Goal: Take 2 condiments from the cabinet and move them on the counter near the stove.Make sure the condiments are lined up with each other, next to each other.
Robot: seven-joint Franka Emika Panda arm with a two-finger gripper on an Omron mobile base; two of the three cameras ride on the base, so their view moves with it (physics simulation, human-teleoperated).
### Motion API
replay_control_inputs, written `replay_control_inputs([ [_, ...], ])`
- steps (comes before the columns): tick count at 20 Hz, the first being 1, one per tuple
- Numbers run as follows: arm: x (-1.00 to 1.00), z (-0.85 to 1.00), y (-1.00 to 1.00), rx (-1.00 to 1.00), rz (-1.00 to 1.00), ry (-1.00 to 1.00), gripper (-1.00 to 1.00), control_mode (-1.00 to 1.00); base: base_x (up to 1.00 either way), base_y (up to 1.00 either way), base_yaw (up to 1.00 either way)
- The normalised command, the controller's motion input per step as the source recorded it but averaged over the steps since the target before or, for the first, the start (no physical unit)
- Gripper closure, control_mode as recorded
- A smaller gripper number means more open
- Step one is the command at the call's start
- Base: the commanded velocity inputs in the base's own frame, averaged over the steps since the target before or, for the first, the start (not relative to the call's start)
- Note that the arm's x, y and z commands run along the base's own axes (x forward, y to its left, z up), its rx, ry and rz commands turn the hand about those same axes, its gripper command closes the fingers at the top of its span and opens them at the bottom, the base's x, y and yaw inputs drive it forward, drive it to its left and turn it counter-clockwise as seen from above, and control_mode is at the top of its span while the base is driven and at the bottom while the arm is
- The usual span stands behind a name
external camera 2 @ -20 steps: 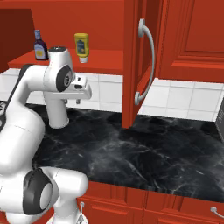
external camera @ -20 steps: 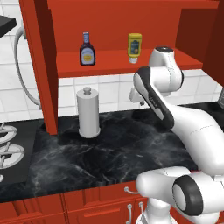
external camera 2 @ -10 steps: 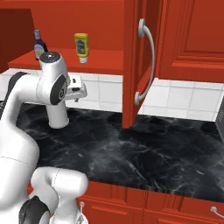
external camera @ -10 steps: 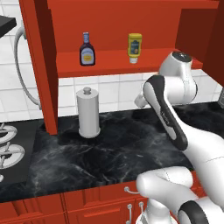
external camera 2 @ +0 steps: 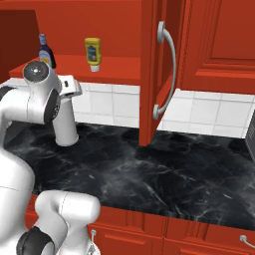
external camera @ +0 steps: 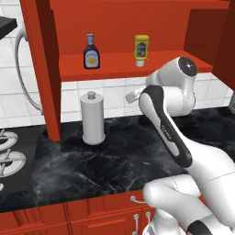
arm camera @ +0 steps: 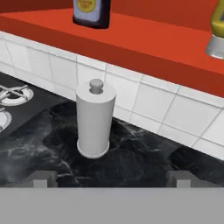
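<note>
Two condiments stand on the shelf [external camera: 114,65] of the open red cabinet: a dark brown bottle [external camera: 91,52] [external camera 2: 45,50] [arm camera: 91,12] to the left and a yellow squeeze bottle [external camera: 141,50] [external camera 2: 92,54] [arm camera: 216,30] to the right. My gripper [arm camera: 111,179] is open and holds nothing. It hangs below shelf height above the black marble counter [external camera: 119,156] [arm camera: 144,162], facing the tiled wall. The hand [external camera: 132,96] sits under the yellow bottle. The stove [external camera: 13,156] [arm camera: 11,98] lies at the left.
A tall grey cylinder with a knob top [external camera: 92,118] [arm camera: 94,120] stands on the counter under the brown bottle. An open cabinet door [external camera 2: 149,74] with a silver handle [external camera 2: 167,69] juts out to the right, and another red panel [external camera: 42,69] stands beside the stove.
The jaws have opened wide. The arm's upper joint has swung back, farther from the shelf. Both bottles stand where they were.
</note>
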Motion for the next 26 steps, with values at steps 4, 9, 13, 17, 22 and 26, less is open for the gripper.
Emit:
replay_control_inputs([
  [4, 0.19, 0.81, 0.65, 0.12, 0.0, -0.15, -1.0, -1.0, 0.0, 0.0, 0.0],
  [9, 0.3, 0.65, 0.52, 0.1, 0.0, -0.03, -1.0, -1.0, 0.0, 0.0, 0.0],
  [13, 0.39, 0.35, 0.04, 0.12, 0.0, 0.0, -1.0, -1.0, 0.0, 0.0, 0.0],
  [17, 0.3, 0.09, 0.0, 0.05, 0.0, 0.0, -1.0, -1.0, 0.0, 0.0, 0.0],
  [22, 0.18, 0.0, 0.11, 0.0, 0.0, 0.0, -1.0, -1.0, 0.0, 0.0, 0.0],
  [26, 0.16, 0.02, 0.11, 0.0, 0.0, 0.0, -1.0, -1.0, 0.0, 0.0, 0.0],
])
